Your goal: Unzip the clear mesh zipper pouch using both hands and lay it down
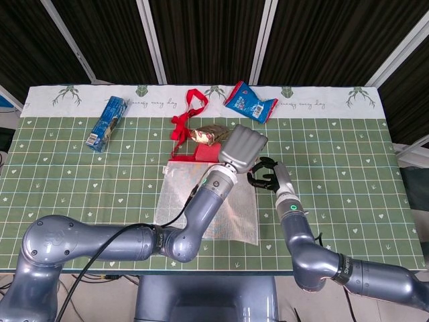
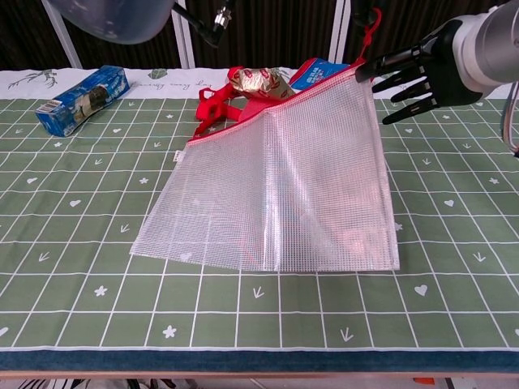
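The clear mesh zipper pouch (image 2: 276,186) with a red zipper edge (image 2: 268,109) lies slanted on the green table. Its lower edge rests on the cloth and its top right corner is lifted. My right hand (image 2: 413,77) pinches that raised corner, its other fingers spread to the right. In the head view the right hand (image 1: 263,176) sits just right of my left hand (image 1: 243,146), which hovers over the pouch (image 1: 173,194) with its back to the camera, its fingers hidden. A red cord (image 2: 374,24) rises from the lifted corner to my left hand's fingers at the top of the chest view.
Behind the pouch lie a red ribbon (image 2: 217,105), a gold-wrapped sweet (image 2: 255,81) and a blue snack packet (image 2: 320,73). A blue box (image 2: 83,99) lies at the far left. The left forearm (image 1: 201,215) crosses over the pouch in the head view.
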`<state>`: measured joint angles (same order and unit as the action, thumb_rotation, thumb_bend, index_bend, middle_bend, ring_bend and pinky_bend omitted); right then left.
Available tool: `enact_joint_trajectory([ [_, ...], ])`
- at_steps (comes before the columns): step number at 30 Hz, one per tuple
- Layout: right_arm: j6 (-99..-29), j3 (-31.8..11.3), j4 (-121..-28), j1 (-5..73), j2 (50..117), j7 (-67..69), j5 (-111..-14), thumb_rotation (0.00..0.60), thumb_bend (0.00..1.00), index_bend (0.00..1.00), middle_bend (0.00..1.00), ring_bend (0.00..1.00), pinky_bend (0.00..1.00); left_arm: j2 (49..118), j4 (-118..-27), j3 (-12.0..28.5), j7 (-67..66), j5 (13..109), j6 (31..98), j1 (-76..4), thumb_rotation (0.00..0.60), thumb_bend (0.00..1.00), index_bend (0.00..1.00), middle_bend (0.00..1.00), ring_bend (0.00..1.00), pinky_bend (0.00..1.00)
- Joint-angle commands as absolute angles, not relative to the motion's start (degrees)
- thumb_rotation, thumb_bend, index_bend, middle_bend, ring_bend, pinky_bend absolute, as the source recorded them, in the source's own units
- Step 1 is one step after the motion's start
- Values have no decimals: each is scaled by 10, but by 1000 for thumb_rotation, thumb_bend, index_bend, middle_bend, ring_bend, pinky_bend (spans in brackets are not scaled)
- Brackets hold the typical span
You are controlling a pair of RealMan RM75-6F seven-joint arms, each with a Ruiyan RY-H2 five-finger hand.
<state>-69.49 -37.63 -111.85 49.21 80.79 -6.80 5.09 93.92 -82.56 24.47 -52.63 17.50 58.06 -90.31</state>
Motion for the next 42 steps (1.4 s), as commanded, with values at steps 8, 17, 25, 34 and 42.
enact_joint_trajectory([
  [8, -682, -403, -1131, 484, 791, -55, 68, 600, 531, 641, 157, 0, 212, 926, -835, 229, -515, 181, 582, -886, 600, 443, 621, 1000, 924, 870],
  [17, -671, -425, -1150, 476, 762, -47, 82, 600, 533, 650, 167, 0, 212, 910, -846, 216, -501, 189, 584, -867, 600, 442, 622, 1000, 924, 869],
  [25, -661, -442, -1158, 470, 738, -36, 96, 600, 533, 660, 175, 0, 212, 896, -852, 208, -494, 193, 585, -854, 600, 442, 622, 1000, 924, 869],
  [34, -647, -453, -1155, 463, 712, -24, 110, 600, 534, 663, 180, 0, 212, 882, -862, 201, -490, 195, 587, -843, 600, 442, 622, 1000, 924, 869],
  [42, -635, -462, -1149, 458, 689, -13, 120, 600, 533, 671, 183, 0, 212, 874, -872, 196, -487, 199, 592, -835, 600, 442, 622, 1000, 924, 870],
])
